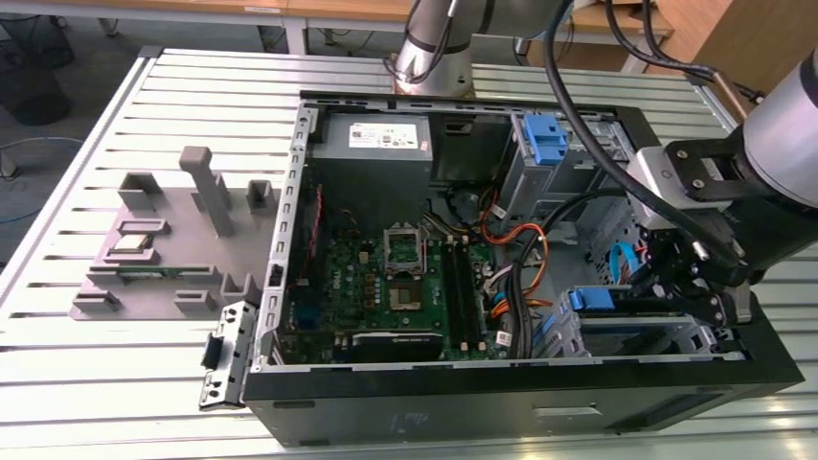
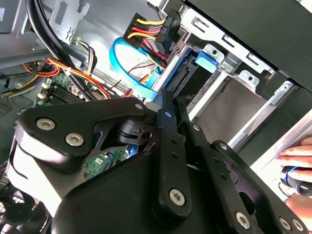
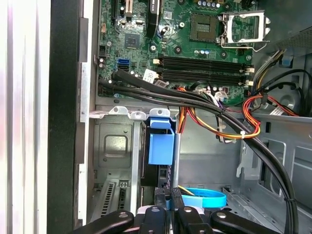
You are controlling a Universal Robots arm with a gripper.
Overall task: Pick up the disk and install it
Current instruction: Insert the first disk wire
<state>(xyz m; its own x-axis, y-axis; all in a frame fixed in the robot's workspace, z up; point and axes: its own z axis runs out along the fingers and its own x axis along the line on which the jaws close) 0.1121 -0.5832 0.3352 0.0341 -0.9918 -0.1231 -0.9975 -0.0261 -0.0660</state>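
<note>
A: Slatted metal bench, workshop floor behind. An open computer case lies on its side on it, with a grey fixture block on the slats off toward the exterior view's left.

B: Where's the disk?

A: Standing on edge in the drive cage at the case's front corner, its blue bracket tab showing just above the cage lip. Looks seated or close to it, though I can't judge how deep.

B: And the gripper?

A: Hanging right over that cage, beside the black front panel. In the first wrist view the fingers sit at the cable end of the disk, directly in line with it.

B: Clamped on it?

A: They look drawn together, nearly touching, most likely with something thin between them.

B: Long axis?

A: Runs straight away from the fingertips, down the slot toward the green board. A blue ribbon cable loops just beside the tips; black cable bundles cross beyond the bracket.

B: Anything else?

A: A person's hand at the case edge.
</note>
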